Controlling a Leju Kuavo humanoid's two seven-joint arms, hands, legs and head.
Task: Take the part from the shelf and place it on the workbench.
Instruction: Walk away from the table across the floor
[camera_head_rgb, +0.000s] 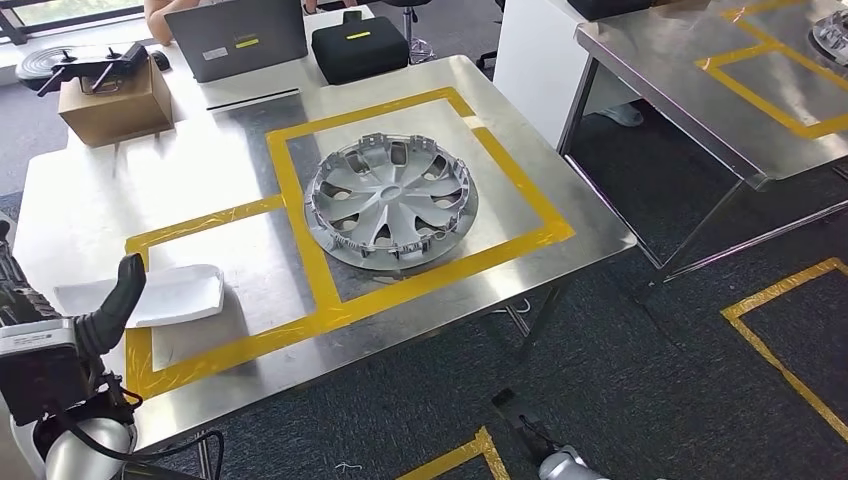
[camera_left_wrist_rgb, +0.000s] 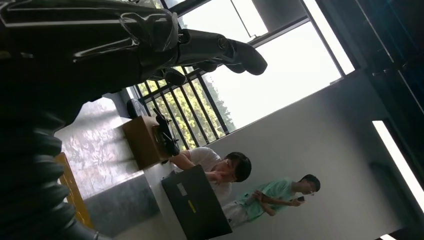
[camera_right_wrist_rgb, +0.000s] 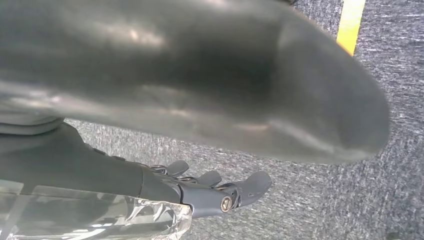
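Note:
A silver wheel cover (camera_head_rgb: 390, 200) lies flat inside the yellow-taped square on the steel workbench (camera_head_rgb: 90, 200). A white curved plastic piece (camera_head_rgb: 170, 295) lies at the bench's near left, inside a smaller taped area. My left hand (camera_head_rgb: 105, 315) hovers at the bench's near left corner, just beside the white piece, thumb raised and nothing in it. The left wrist view shows that hand (camera_left_wrist_rgb: 165, 45) with fingers stretched out and empty. My right hand (camera_right_wrist_rgb: 210, 185) hangs low over the grey carpet with its fingers apart and nothing held.
At the bench's far side stand a cardboard box (camera_head_rgb: 115, 105) with a black tool, a laptop (camera_head_rgb: 237, 38) and a black case (camera_head_rgb: 358, 48). A second steel table (camera_head_rgb: 720, 80) stands to the right across a carpet gap. Two people (camera_left_wrist_rgb: 220, 167) are behind the bench.

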